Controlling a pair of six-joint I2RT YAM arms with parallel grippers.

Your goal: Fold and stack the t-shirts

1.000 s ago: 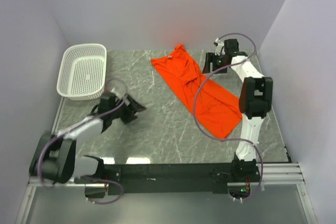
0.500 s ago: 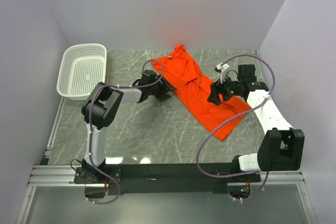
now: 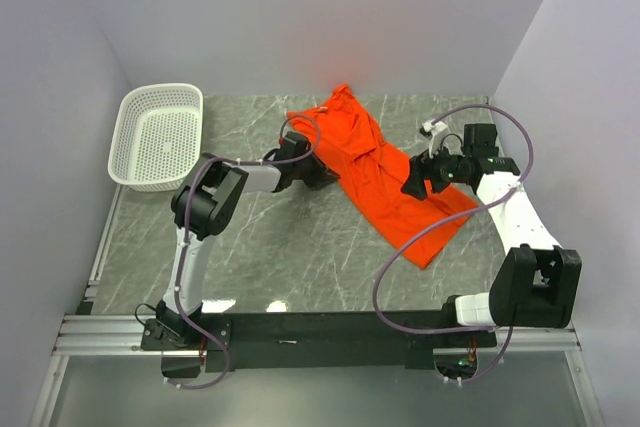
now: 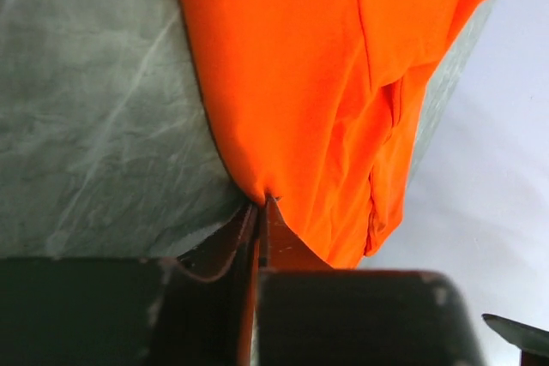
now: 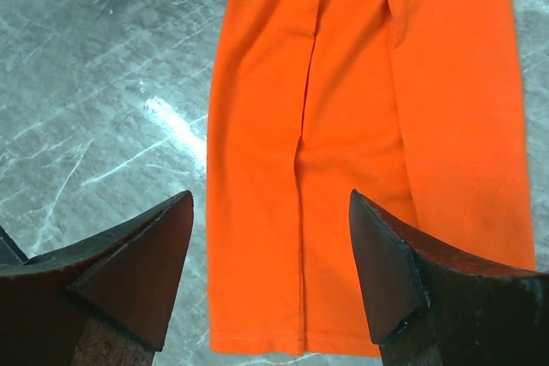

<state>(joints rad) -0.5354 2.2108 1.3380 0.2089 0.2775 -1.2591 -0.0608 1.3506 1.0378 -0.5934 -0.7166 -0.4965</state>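
Observation:
One orange-red t-shirt lies as a long folded strip running diagonally from the far middle of the table to the near right. My left gripper is at the strip's left edge. In the left wrist view it is shut, with a pinch of the t-shirt edge between its jaws. My right gripper hovers over the strip's right side. In the right wrist view it stands open above the t-shirt, just over the hemmed end, holding nothing.
A white perforated basket stands at the far left of the marbled table. Grey walls close in the left, back and right sides. The right arm's purple cable loops over the near end of the shirt.
The left arm swung from the table's near left to the shirt's left edge and shut on it. The right arm came from the far end to the shirt's right side, still open.

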